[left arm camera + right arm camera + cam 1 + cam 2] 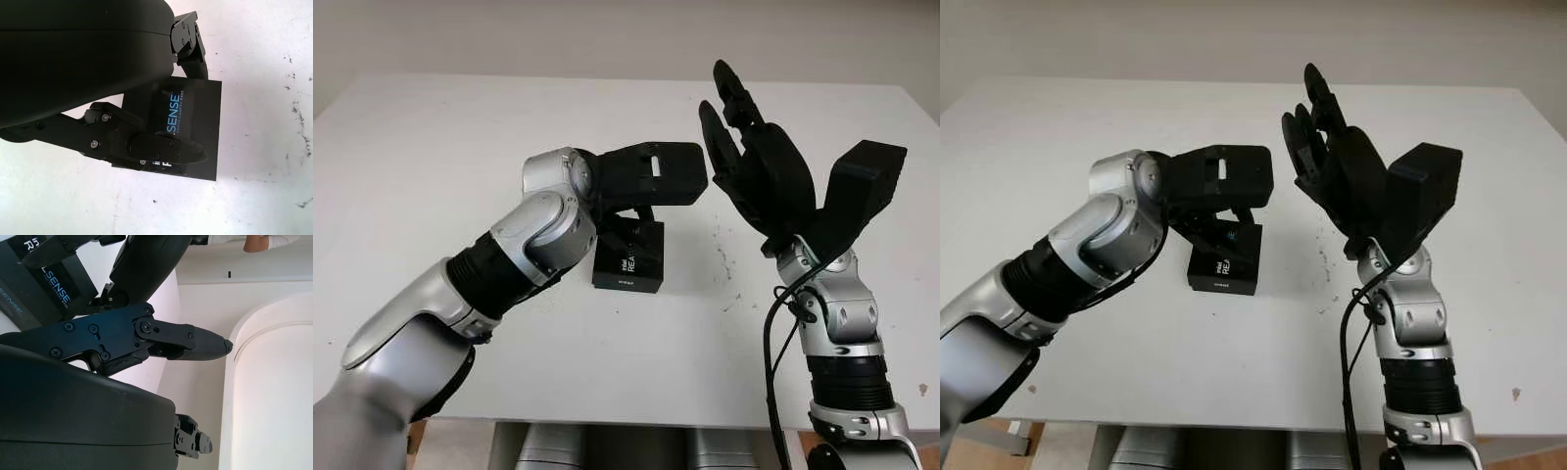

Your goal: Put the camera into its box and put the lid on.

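A black box (634,264) with white and blue lettering lies flat on the white table (460,137), just left of centre, and its lid is on. My left hand (628,223) comes down on it from above. In the left wrist view two fingers (161,149) curl over the printed lid (198,122) and a third finger (190,46) sits at the opposite edge, so the hand is partly open over the box. My right hand (744,147) is raised off the table to the right of the box, open and holding nothing.
Small dark specks (729,284) mark the table between the box and my right arm. A black cable (770,343) loops beside the right forearm. The table's front edge (636,423) runs just under both arms.
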